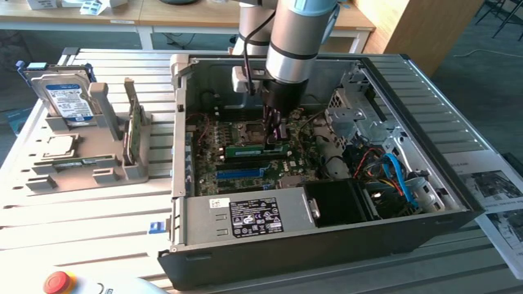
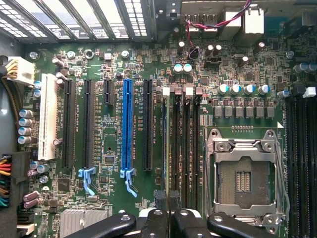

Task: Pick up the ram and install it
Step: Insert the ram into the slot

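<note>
The ram (image 1: pixel 245 149) is a narrow green stick standing on edge in a memory slot of the motherboard (image 1: pixel 237 177), inside the open computer case. My gripper (image 1: pixel 274 141) reaches straight down into the case and is shut on the ram near the end toward the exterior view's right. In the wrist view the ram (image 2: pixel 165 144) shows edge-on as a thin line running into the closed black fingertips (image 2: pixel 159 198) of my gripper (image 2: pixel 167 197). It lies along the first of several parallel memory slots (image 2: pixel 185 148), beside the empty CPU socket (image 2: pixel 245 178).
The case walls (image 1: pixel 176 153), a power supply (image 1: pixel 245 217), a black fan (image 1: pixel 339 202) and loose cables (image 1: pixel 392 171) crowd around the board. At the exterior view's left, a grey fixture (image 1: pixel 106 171) carries a hard drive (image 1: pixel 65 98), a processor (image 1: pixel 56 146) and another green stick (image 1: pixel 82 162). A red stop button (image 1: pixel 59 282) sits at the front.
</note>
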Action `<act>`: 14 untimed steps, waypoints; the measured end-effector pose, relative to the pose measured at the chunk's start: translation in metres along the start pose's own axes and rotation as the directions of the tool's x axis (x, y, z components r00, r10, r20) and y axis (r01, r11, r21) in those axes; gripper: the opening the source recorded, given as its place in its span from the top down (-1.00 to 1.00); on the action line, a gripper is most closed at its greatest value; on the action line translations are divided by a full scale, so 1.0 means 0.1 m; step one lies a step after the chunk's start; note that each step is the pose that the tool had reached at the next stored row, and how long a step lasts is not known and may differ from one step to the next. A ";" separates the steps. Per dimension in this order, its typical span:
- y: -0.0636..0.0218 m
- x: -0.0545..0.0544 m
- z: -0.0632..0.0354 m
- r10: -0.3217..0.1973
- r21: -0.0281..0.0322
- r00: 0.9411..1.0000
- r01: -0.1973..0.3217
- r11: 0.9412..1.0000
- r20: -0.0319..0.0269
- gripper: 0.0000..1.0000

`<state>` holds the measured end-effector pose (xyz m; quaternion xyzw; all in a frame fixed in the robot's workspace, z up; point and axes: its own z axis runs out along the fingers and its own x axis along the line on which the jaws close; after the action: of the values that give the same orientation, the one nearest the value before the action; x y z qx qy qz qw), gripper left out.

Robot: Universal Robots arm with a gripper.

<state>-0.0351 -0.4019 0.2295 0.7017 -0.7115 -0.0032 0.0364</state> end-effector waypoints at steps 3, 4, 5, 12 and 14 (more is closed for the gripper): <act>0.000 0.00 0.004 0.000 0.000 1.000 0.000 1.000 0.000 0.76; 0.000 0.00 0.006 0.000 0.001 1.000 0.000 1.000 0.000 0.76; 0.000 0.00 0.008 0.000 0.001 1.000 0.000 1.000 0.000 0.76; -0.001 0.00 0.022 0.000 0.002 1.000 0.000 1.000 0.000 0.76; -0.001 0.00 0.025 0.000 0.002 1.000 0.000 1.000 0.000 0.76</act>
<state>-0.0351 -0.4019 0.2270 0.7017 -0.7115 -0.0026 0.0358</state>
